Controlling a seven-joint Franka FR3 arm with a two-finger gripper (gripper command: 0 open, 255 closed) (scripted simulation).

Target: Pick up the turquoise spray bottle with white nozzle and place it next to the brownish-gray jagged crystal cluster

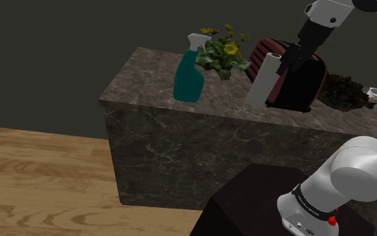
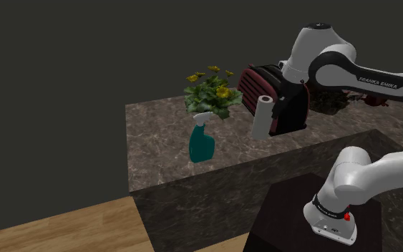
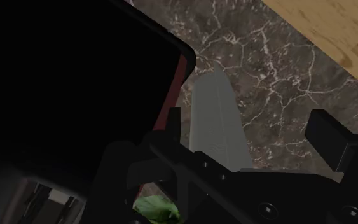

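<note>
The counter [image 1: 180, 147] carries a toaster [image 1: 300, 84] towards the shoulder view's right, with a plant [image 1: 221, 53] to its left and a white roll [image 1: 264, 80] at its near left corner. The bottle [image 1: 189, 80] stands upright near the counter's left end, just left of the plant. The cluster [image 1: 344, 90] lies far right, beyond the toaster. The gripper [image 1: 288, 66] hangs over toaster and roll, fingers wide apart and empty. It is well right of the bottle, so it must travel left.

Desk [image 1: 146, 74]: dark veined stone block.
On it: turquoise spray bottle [image 1: 189, 77], yellow-flowered plant [image 1: 221, 53], white roll [image 1: 264, 80], dark red toaster [image 1: 300, 84], jagged cluster [image 1: 344, 90].
</note>
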